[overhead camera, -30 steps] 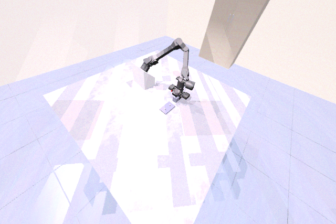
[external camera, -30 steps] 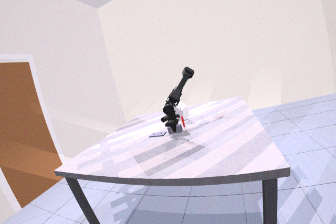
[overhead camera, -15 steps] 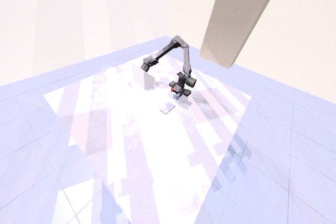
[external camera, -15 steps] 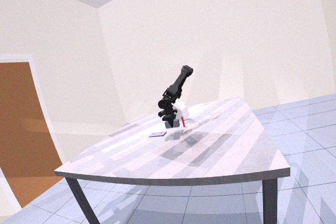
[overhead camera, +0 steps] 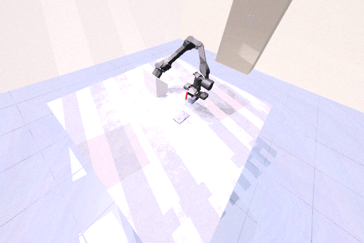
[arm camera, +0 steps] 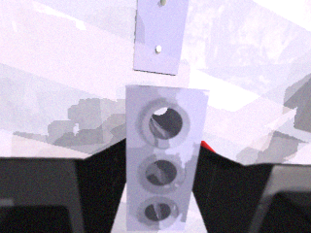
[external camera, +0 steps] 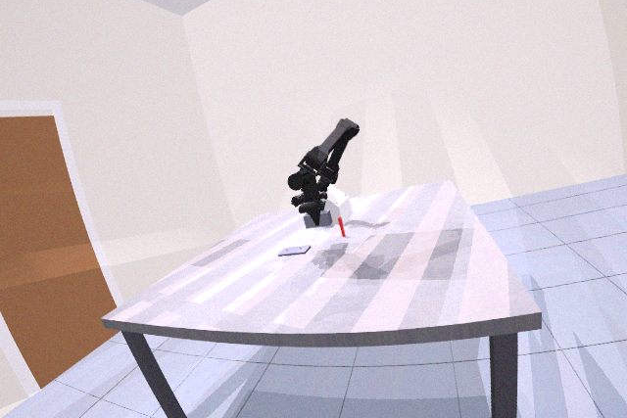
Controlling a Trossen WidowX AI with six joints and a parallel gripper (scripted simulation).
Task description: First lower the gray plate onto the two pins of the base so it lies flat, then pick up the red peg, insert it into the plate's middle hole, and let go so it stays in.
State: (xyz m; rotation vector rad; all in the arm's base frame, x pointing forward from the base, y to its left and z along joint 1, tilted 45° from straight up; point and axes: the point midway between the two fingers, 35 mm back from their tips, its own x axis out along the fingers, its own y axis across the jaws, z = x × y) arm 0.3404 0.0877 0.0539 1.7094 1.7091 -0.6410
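Observation:
The gray plate point(overhead camera: 191, 99) point(external camera: 308, 221) point(arm camera: 137, 99) is a thick block with three round holes in a row. My gripper point(overhead camera: 193, 98) point(external camera: 317, 222) point(arm camera: 156, 140) is shut on its long sides and holds it above the table. The flat base point(overhead camera: 181, 116) point(external camera: 294, 251) point(arm camera: 167, 29) lies on the table beyond the plate's far end in the wrist view, with two short pins, both uncovered. The red peg point(overhead camera: 186, 95) point(external camera: 341, 227) point(arm camera: 207, 146) stands about upright beside the plate, mostly hidden behind the right finger in the wrist view. Its lower end is unclear.
A pale box-like block point(overhead camera: 154, 85) point(external camera: 339, 204) stands near the arm's base, behind the peg. The table's near edge point(external camera: 323, 339) is far from the base plate. A tall cabinet point(overhead camera: 258, 19) stands beyond the table.

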